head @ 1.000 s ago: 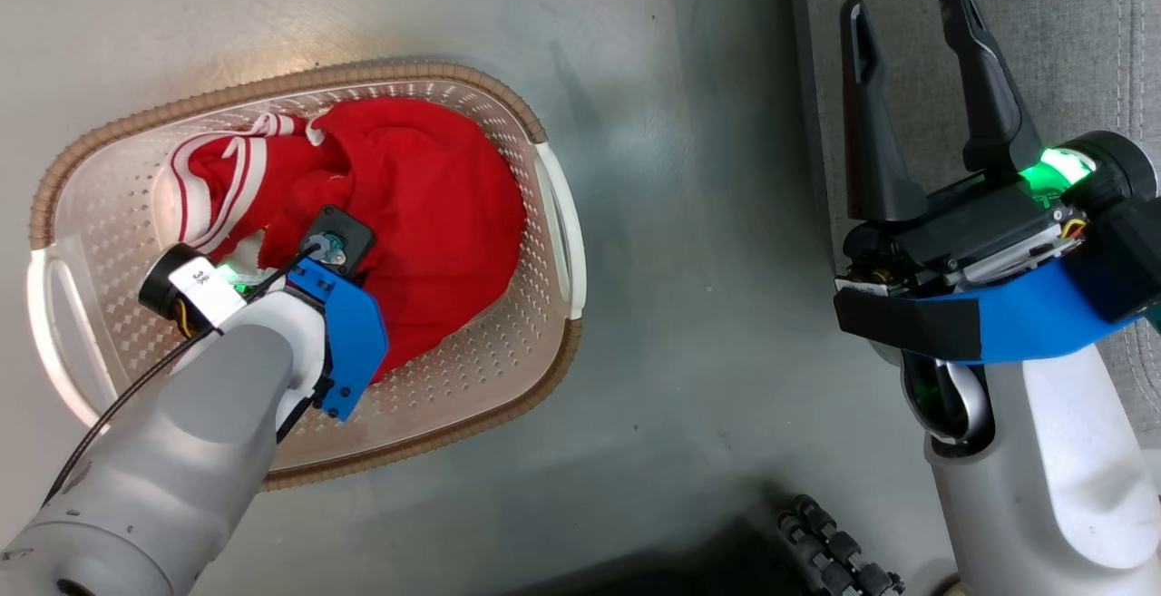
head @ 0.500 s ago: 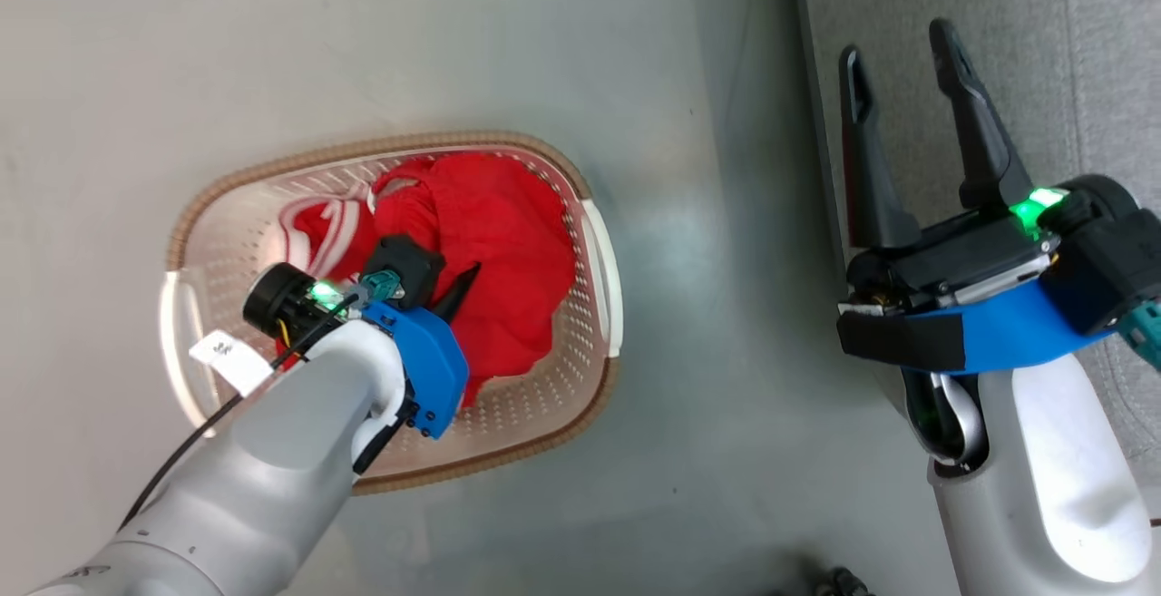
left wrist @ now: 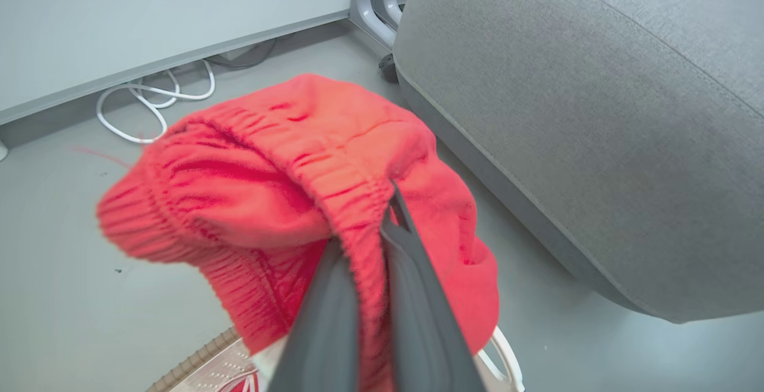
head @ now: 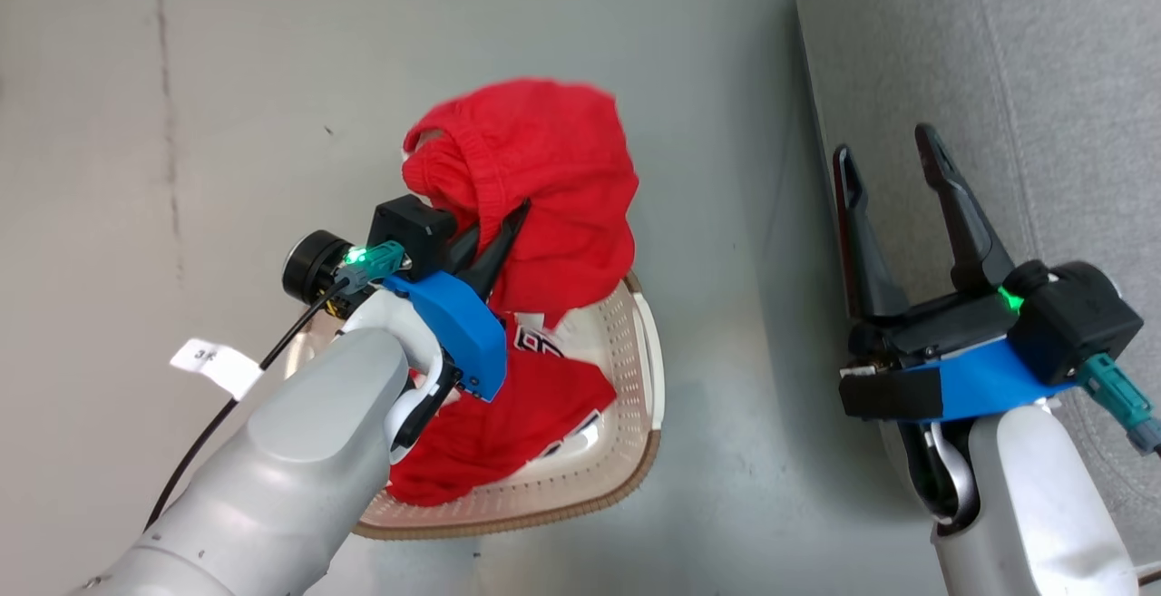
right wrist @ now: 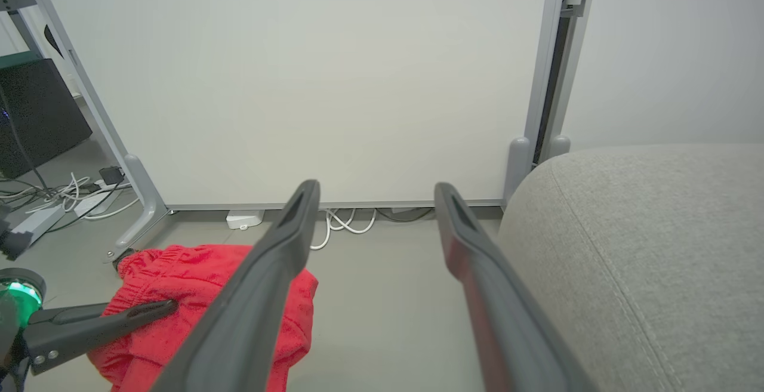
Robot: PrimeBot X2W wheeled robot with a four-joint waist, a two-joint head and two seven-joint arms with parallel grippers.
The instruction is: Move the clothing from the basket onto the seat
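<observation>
My left gripper (head: pixel 512 219) is shut on the elastic waistband of red shorts (head: pixel 535 170), holding them in the air above the cream basket (head: pixel 646 369). In the left wrist view the dark fingers (left wrist: pixel 418 296) pinch the shorts (left wrist: pixel 280 183), which droop on both sides. A red jersey (head: pixel 508 415) with black-white numerals lies in the basket. My right gripper (head: pixel 889 156) is open and holds nothing, at the edge of the grey seat (head: pixel 1043 79). In the right wrist view the right gripper (right wrist: pixel 376 192) is open, the shorts (right wrist: pixel 197 296) hang at the lower left, and the seat (right wrist: pixel 644 249) is at the right.
A pale partition panel (right wrist: pixel 298 82) on wheeled legs stands behind, with white cables (left wrist: pixel 149 93) on the floor beneath it. The grey floor (head: pixel 227 79) lies left of the basket. A dark cabinet (right wrist: pixel 36 111) and more cables are at the far left.
The head camera has shifted. My left gripper has lifted the red shorts up out of the basket, uncovering the numbered jersey below. The right gripper has stayed open.
</observation>
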